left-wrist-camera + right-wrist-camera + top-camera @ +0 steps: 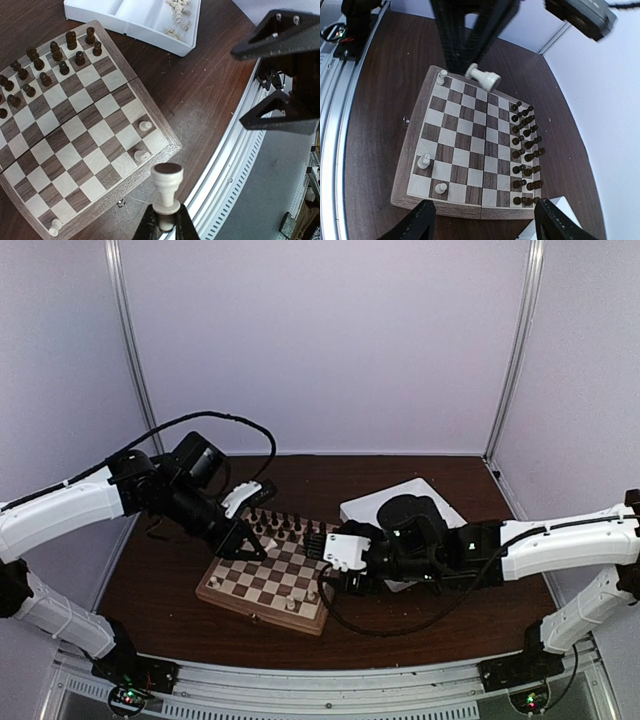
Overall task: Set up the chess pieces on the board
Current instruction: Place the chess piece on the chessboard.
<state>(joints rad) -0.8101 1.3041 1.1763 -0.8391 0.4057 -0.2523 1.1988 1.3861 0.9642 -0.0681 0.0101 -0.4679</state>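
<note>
Left wrist view: the left gripper (166, 224) is clamped on the head end of one cream piece (166, 186), held off the board (75, 150) at its 5 o'clock corner, over the table (200, 100).
Right wrist view: the right gripper (487, 220) hangs by the board's edge, jaws spread wide with nothing between them. The held piece shows tilted at 12 o'clock.
Cream pieces (145, 125) on board: three, at 3, 4 and 7 o'clock along its rim squares.
Cream in white tray (135, 27): a heap at 12 o'clock, too small to count.
Dark pieces (45, 79): two rows on the 10 o'clock side, roughly sixteen, too crowded for a sure count.
Risk, slip: only the head end is pinched, so the piece may pivot and land on its side.
Risk, knock: lowering close to a standing neighbour could topple it.
Risk, arms: both wrists crowd the same board and might collide.
</note>
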